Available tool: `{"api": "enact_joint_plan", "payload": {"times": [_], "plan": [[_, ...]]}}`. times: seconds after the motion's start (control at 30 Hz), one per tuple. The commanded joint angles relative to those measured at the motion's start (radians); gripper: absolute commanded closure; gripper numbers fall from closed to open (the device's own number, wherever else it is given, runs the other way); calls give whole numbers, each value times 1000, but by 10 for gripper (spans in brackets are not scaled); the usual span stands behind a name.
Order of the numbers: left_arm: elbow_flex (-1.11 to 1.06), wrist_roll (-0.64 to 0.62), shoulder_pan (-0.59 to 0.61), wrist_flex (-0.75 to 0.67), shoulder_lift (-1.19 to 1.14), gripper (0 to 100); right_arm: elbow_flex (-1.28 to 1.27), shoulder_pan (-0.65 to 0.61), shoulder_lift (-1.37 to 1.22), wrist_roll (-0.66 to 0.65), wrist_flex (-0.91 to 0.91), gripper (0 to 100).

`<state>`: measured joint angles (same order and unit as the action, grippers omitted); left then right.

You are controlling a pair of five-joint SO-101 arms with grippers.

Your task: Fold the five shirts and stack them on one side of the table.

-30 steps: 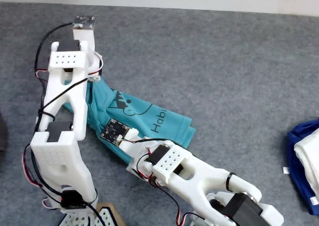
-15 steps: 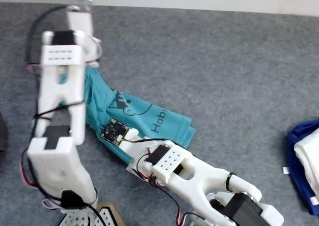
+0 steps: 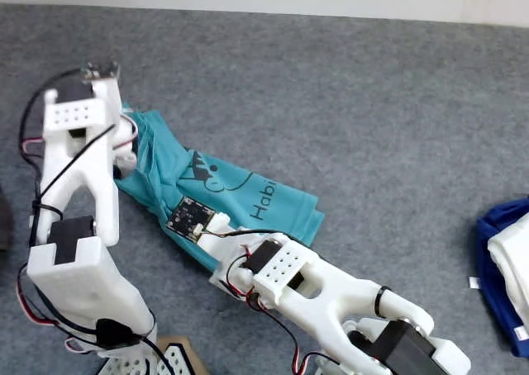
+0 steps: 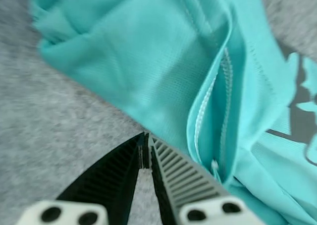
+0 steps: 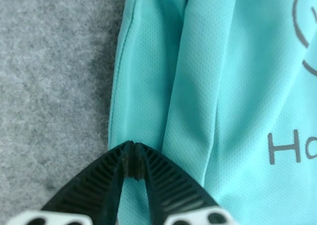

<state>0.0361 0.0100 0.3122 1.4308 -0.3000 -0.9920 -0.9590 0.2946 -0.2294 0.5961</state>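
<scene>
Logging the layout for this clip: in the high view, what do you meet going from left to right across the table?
Dark item at the left edge → left arm → teal shirt → blue shirt at the right edge.

The left arm (image 3: 74,115) swings back from the far side of the table toward its own base, so its wrist now sits nearer and further left in the high view. The far corner of the teal shirt (image 3: 240,197), covered by the arm before, now lies uncovered and bunched in folds beside the wrist.
</scene>
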Motion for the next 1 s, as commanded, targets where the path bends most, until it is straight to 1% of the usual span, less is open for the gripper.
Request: {"api": "enact_joint_plan", "payload": {"times": [0.0,0.23,0.5,0.6,0.77,0.97], "plan": [[-31,-5,-45,-81,27,993,47,-8,-1,-11,8,982],[-42,-5,-99,-196,21,993,47,-7,-1,-11,8,982],[-35,-8,-199,-215,21,993,48,-7,-1,-11,8,982],[-45,-8,-229,-276,19,993,48,-7,-1,-11,10,982],[-30,-8,-252,-319,-47,993,54,-5,1,-11,35,982],[2,-8,-245,-311,-110,993,53,-1,28,-11,36,982]]}}
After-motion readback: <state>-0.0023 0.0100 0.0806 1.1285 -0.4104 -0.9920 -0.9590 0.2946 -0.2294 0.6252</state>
